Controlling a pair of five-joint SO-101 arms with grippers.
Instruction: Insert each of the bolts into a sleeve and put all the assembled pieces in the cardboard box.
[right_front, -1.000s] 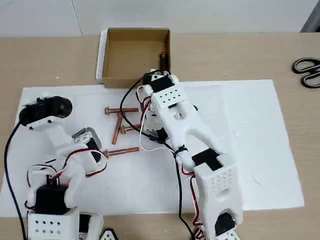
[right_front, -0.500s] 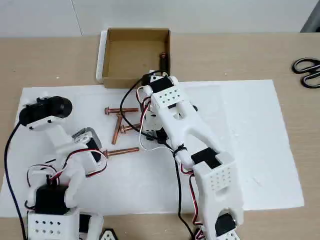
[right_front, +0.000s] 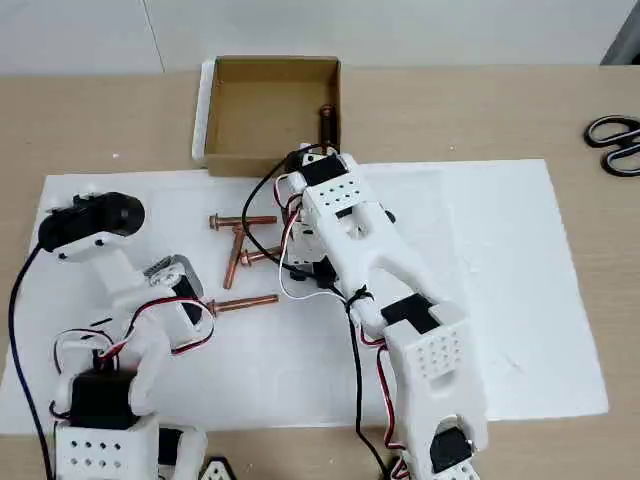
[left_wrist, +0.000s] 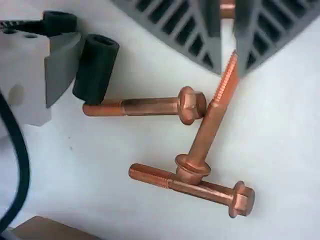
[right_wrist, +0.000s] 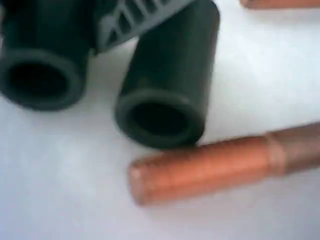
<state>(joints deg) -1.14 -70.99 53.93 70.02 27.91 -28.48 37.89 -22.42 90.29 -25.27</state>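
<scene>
My left gripper (left_wrist: 227, 30) is over a copper bolt (right_front: 245, 302) that lies on the white sheet and points right. Three loose copper bolts (left_wrist: 150, 106) lie crossed just beyond it, also seen as bolts (right_front: 240, 240) in the high view. My right gripper (left_wrist: 55, 60) is down at the sheet beside a black sleeve (left_wrist: 95, 65), close to a bolt's threaded tip. Up close, two black sleeves (right_wrist: 167, 85) lie side by side with that bolt tip (right_wrist: 200, 167) in front. A bolt in a sleeve (right_front: 326, 118) leans at the right wall of the cardboard box (right_front: 225, 150).
The white sheet (right_front: 500, 280) covers most of the table, with free room on its right half. Scissors (right_front: 612, 140) lie at the far right edge. My right arm (right_front: 345, 205) stretches over the sheet's middle towards the box's near wall.
My right arm has hardly moved. The left arm and the bolts have stayed put.
</scene>
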